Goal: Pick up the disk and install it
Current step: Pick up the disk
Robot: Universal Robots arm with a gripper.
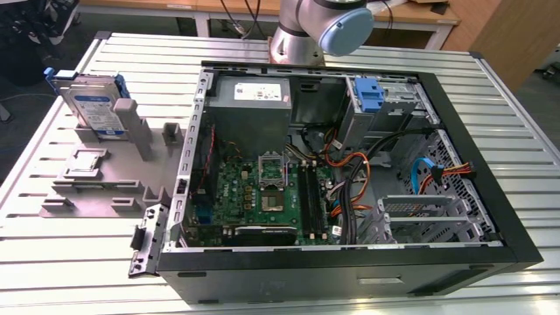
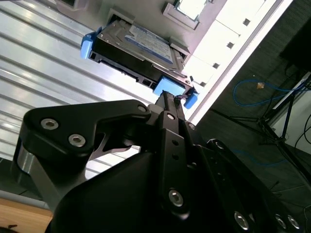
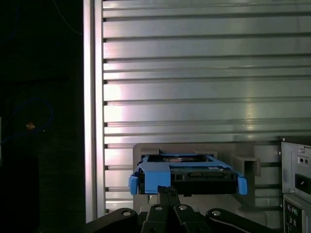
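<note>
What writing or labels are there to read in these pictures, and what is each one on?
Disk, blue-and-white label: print too small to read.
Power supply, white sticker: print too small to read.
Case, rear stickers in the first wrist view: blurred, unreadable.
No text is legible anywhere.

Robotics lab, slatted table [image 1: 70, 275], open computer case [image 1: 350, 270]

Slatted metal table [image 1: 70, 262], wooden desks [image 1: 157, 6] behind, grey floor [image 1: 13, 141].
</note>
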